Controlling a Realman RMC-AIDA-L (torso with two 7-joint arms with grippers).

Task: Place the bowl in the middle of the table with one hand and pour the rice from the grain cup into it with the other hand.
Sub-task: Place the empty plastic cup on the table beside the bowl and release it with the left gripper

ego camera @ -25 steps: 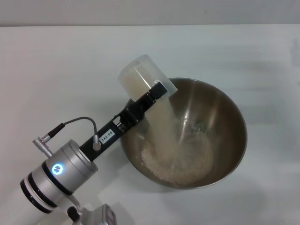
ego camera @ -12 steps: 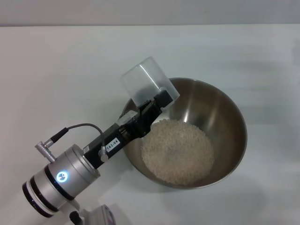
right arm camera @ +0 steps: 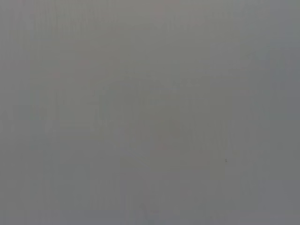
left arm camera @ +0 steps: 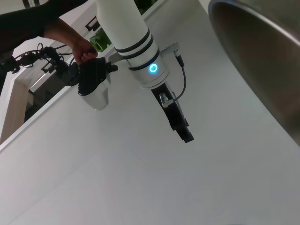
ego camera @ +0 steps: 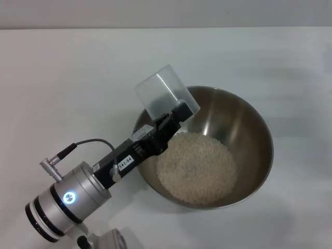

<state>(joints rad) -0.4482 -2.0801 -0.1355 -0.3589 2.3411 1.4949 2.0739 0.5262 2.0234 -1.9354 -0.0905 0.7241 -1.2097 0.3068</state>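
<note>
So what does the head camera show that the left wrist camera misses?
Head only: the pale rice heap in the large steel bowl, and the left gripper holding the tilted translucent plastic grain cup over its rim. Left wrist only: the black right gripper above the white table, a person's hand beyond. Both: bowl and table.

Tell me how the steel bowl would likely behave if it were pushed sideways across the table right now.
The bowl would probably slide rather than tip: the rice heaped low inside weighs it down. Its rounded sides suggest a small base, so a push high on the rim might rock it. The smooth white table likely offers little grip.
</note>
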